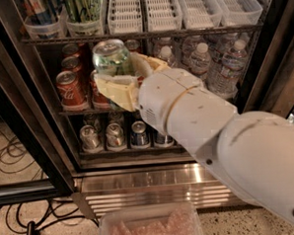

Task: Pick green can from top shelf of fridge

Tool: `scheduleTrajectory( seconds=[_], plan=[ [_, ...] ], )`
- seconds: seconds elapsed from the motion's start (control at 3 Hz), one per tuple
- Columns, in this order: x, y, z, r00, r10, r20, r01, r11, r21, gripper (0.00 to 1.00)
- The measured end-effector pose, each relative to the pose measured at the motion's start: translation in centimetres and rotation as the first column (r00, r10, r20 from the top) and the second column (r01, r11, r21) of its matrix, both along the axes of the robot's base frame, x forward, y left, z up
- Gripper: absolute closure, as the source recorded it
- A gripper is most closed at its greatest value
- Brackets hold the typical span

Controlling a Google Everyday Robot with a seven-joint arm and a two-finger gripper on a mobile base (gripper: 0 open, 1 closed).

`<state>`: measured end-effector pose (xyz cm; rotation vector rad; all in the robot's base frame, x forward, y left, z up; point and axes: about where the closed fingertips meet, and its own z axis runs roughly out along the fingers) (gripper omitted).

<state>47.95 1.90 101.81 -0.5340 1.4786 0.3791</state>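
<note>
My gripper [121, 71] is shut on the green can [112, 58], a pale green and white can with a shiny silver lid. It holds the can upright in front of the open fridge [140, 179], below the top shelf [147, 34] and level with the rack of red cans. The cream fingers [117, 94] clasp the can from both sides. My big white arm crosses the lower right of the view and hides part of the racks.
Clear and white slotted bins [163, 10] line the top shelf. Red Coca-Cola cans [69, 89] and water bottles [228, 68] stand on the middle rack, silver-blue cans [114, 136] below. A clear tub [150, 225] sits on the floor, cables [24, 229] at left.
</note>
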Motion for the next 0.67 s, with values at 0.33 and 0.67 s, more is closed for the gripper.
scheduleTrajectory(
  seconds=[0.33,0.67],
  plan=[
    [-4.32,-5.93,-2.04,0.9928,0.087,-0.082,-0.090,0.995,-0.041,1.00],
    [-4.32,-5.93,-2.04,0.9928,0.087,-0.082,-0.090,0.995,-0.041,1.00]
  ],
)
